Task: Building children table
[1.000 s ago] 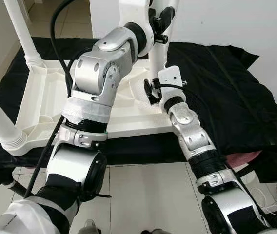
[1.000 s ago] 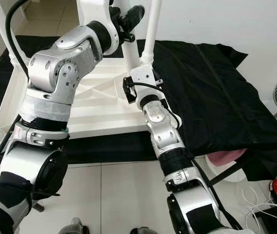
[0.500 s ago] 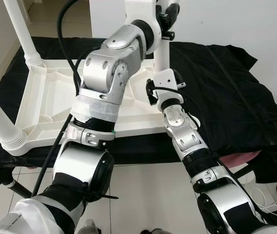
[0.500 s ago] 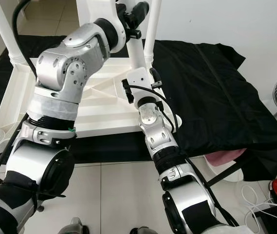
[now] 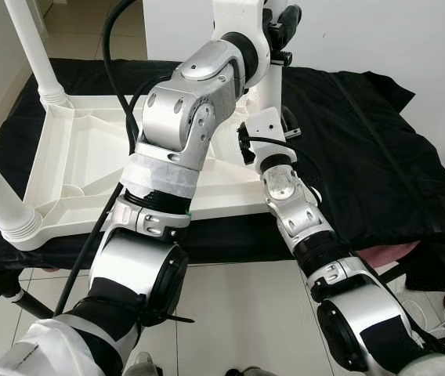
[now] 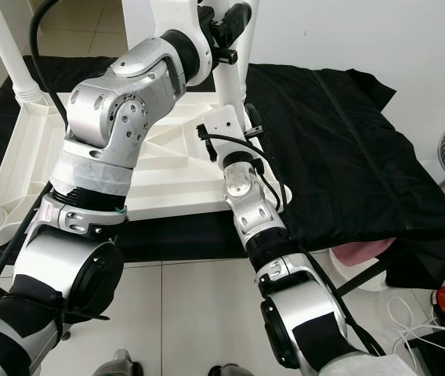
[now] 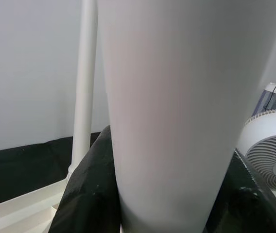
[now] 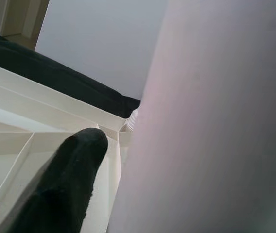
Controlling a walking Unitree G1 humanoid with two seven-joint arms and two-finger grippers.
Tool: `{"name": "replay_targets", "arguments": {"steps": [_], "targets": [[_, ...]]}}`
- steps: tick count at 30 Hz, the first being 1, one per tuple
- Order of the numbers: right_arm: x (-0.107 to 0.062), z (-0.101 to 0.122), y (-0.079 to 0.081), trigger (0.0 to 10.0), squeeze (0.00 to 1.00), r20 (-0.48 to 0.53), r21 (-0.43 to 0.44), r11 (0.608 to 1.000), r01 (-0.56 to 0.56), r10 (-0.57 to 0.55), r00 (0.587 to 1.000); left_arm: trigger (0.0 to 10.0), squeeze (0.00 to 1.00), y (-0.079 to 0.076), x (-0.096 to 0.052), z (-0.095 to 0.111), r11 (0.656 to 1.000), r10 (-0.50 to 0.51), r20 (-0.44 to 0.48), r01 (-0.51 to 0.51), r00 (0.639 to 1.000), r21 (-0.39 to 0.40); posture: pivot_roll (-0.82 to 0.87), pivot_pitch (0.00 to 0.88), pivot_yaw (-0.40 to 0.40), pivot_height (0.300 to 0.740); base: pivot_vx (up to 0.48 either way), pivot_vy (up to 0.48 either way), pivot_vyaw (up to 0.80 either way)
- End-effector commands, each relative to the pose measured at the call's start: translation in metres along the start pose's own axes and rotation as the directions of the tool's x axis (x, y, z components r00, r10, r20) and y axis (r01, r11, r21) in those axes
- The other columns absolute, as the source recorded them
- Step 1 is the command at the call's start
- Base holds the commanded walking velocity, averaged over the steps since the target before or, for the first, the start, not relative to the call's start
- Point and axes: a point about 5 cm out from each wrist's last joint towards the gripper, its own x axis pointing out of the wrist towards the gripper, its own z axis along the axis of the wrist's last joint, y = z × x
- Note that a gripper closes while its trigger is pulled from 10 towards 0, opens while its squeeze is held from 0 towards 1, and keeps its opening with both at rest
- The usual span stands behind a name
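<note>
The upturned table top [image 5: 74, 168] looks like smooth white plastic with a slight gloss, and its legs [image 7: 172, 111] too. Under it, the black cloth [image 6: 348, 149] is matt and wrinkled. The floor tiles [image 5: 238, 313] seem glazed, perhaps ceramic.

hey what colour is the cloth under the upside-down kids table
Black. The cloth under the white table shows best in the right eye view.

Left gripper [image 5: 285, 23] higher up leg [image 6: 230, 74]
</note>
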Motion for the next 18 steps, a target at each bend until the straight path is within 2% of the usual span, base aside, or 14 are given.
{"name": "replay_targets", "arguments": {"steps": [1, 3, 4, 12, 16, 17, 18], "targets": [[0.002, -0.002, -0.003, 0.7, 0.0, -0.003, -0.012, 1.0, 0.016, -0.016, 1.0, 10.0, 0.0, -0.008, 0.002, 0.01, 1.0, -0.001, 0.033, 0.001, 0.999, 0.022, 0.07, 0.034, -0.08, 0.74, 0.0, 0.0, 0.0], [0.001, -0.002, -0.003, 0.7, 0.0, -0.003, -0.005, 1.0, 0.016, -0.016, 1.0, 10.0, 0.0, -0.009, 0.002, 0.01, 1.0, -0.001, 0.032, 0.001, 0.999, 0.022, 0.07, 0.035, -0.08, 0.74, 0.0, 0.0, 0.0], [0.001, -0.003, -0.003, 0.0, 0.0, -0.002, -0.008, 1.0, 0.026, -0.026, 1.0, 10.0, 0.0, -0.009, 0.002, 0.009, 1.0, 0.001, 0.03, -0.001, 1.0, 0.023, 0.07, 0.035, -0.079, 0.74, 0.0, 0.0, 0.0], [0.001, -0.005, -0.004, 0.0, 0.0, -0.007, 0.017, 0.999, 0.047, -0.046, 0.999, 10.0, 0.0, -0.007, 0.003, 0.009, 0.999, 0.015, 0.025, -0.017, 1.0, 0.047, 0.07, 0.035, -0.079, 0.74, 0.0, 0.0, 0.0], [0.0, -0.005, -0.01, 0.0, 0.0, 0.007, 0.058, 0.994, 0.098, -0.098, 0.995, 10.0, 0.0, -0.005, 0.003, 0.01, 0.996, 0.026, 0.043, -0.029, 0.999, 0.079, 0.07, 0.034, -0.081, 0.74, 0.0, 0.0, 0.0], [0.0, -0.003, -0.012, 3.2, 0.0, 0.016, 0.068, 0.992, 0.106, -0.107, 0.994, 10.0, 0.0, -0.005, 0.003, 0.01, 0.996, 0.028, 0.049, -0.032, 0.998, 0.087, 0.06, 0.033, -0.079, 0.74, 0.0, 0.0, 0.0], [0.0, -0.003, -0.013, 9.1, 0.0, 0.021, 0.08, 0.99, 0.112, -0.114, 0.993, 10.0, 0.0, -0.005, 0.003, 0.009, 0.997, 0.022, 0.052, -0.026, 0.998, 0.071, 0.06, 0.033, -0.079, 0.74, 0.0, 0.0, 0.0]]}}
